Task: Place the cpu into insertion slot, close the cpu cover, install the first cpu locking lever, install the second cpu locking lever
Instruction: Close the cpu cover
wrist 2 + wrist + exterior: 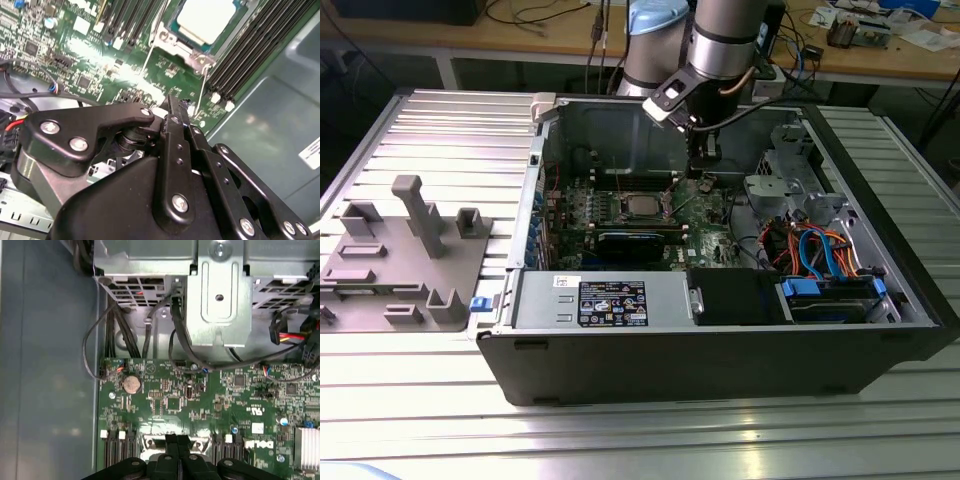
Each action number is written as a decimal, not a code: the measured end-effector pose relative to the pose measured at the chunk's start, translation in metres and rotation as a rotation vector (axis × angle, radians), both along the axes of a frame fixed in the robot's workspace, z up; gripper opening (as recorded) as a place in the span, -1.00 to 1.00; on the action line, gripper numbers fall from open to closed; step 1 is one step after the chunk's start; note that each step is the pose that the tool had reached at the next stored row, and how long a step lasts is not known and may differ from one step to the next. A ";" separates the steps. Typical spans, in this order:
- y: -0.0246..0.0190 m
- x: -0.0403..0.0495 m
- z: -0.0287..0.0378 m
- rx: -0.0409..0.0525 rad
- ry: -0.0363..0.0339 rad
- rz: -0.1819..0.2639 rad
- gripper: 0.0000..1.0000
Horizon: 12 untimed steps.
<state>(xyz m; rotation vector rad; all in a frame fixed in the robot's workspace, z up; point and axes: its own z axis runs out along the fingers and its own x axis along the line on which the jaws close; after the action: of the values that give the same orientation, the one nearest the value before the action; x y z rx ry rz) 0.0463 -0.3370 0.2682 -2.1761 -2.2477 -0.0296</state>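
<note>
A desk [420, 420] of ribbed metal carries the open case [700, 365], into which the arm is lowered. The end effector [175, 107] is held low over the board [225, 395], clenched, with nothing seen between its tips.

The cpu [206, 17] is seated in the slot [622, 207], just beyond the tips. The cover [172, 44] appears to be folded down around it, its silvery frame lying flat at the chip's edge. Placing and closing are therefore judged done. Two thin wire levers are seen. The nearer one [202, 90] runs from the frame's corner to end just beside the tips, and the farther one [146, 57] lies at the frame's other side. Both look unlatched, though that cannot be told for certain. The first lever is judged the step in hand. It calls for the closed tips to bear on the wire's free end, which is slender and springy and could slip off sideways.

The socket is flanked on both sides by long black memory slots [250, 50], whose raised edges leave a narrow lane for the tips. The grey case wall [280, 125] stands close on one side. Across the board, well apart from the tips, a metal cage [220, 300] and loose black cables [175, 340] are found. Above the board the room is open.
</note>
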 end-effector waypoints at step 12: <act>0.0001 0.0197 -0.0100 0.0001 0.0000 -0.001 -0.79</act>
<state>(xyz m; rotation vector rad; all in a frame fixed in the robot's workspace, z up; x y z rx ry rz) 0.0661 -0.3369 0.2582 -2.1770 -2.2467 -0.0298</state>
